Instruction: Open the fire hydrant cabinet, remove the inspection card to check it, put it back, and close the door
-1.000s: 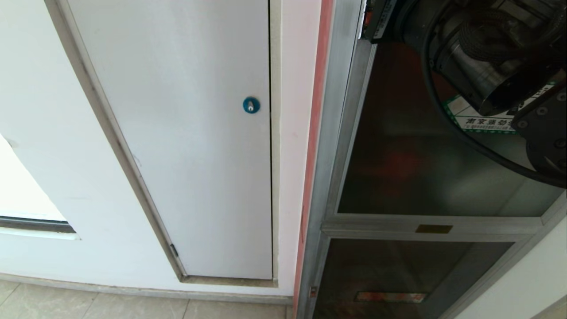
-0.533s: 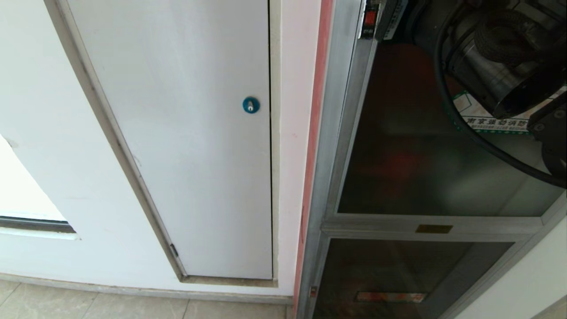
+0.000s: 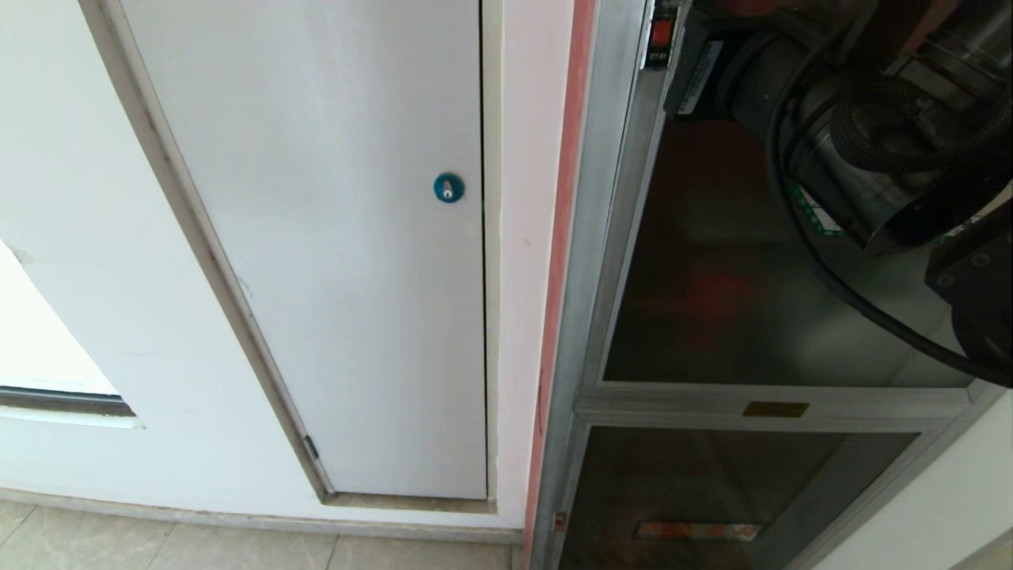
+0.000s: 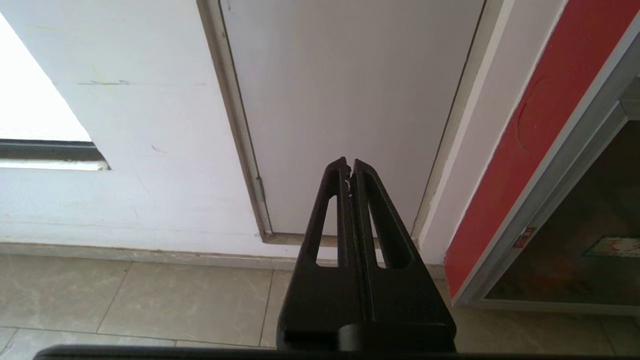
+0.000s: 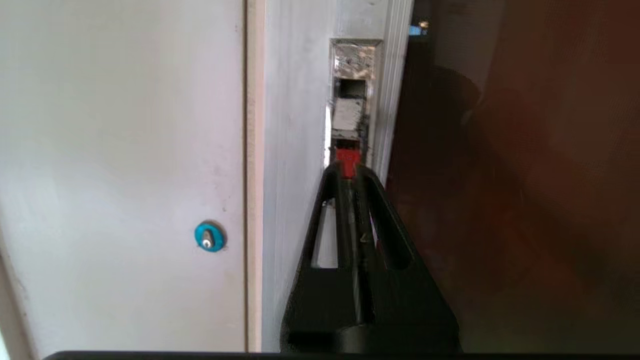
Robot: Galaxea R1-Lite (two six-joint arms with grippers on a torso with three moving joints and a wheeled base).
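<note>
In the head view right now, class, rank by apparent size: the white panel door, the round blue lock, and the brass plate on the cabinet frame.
1. White panel door, by far the largest.
2. Brass plate.
3. Round blue lock, slightly smaller than the plate.

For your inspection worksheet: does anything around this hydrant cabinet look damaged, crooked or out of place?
Nothing stands out. The door sits shut and square in the fire hydrant cabinet frame, glass unbroken. The white wall shows only faint scuffs.
</note>
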